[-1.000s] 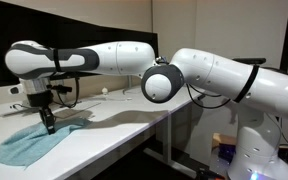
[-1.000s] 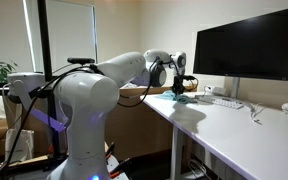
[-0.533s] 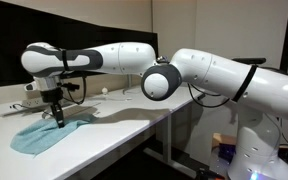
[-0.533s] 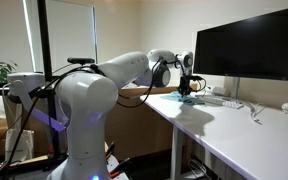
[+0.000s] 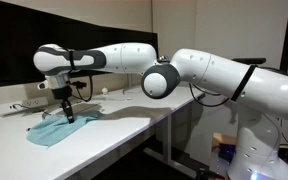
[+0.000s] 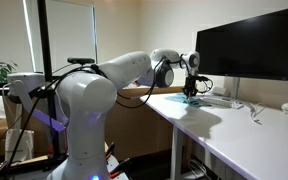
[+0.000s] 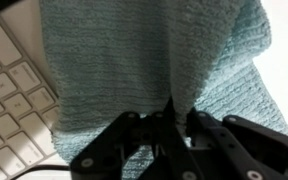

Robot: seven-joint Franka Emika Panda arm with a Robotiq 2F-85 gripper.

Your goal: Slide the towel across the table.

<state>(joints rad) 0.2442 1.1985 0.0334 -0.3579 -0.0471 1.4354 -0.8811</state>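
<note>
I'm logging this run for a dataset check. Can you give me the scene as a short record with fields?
towel: light teal, lying on the table
claw: shut, pinching the towel
table: white, holds the towel
keyboard: white, beside the towel in the wrist view
monitor: dark, standing on the table

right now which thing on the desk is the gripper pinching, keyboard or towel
The teal towel: the gripper is shut on its edge, while the white keyboard lies alongside, ungripped.
</note>
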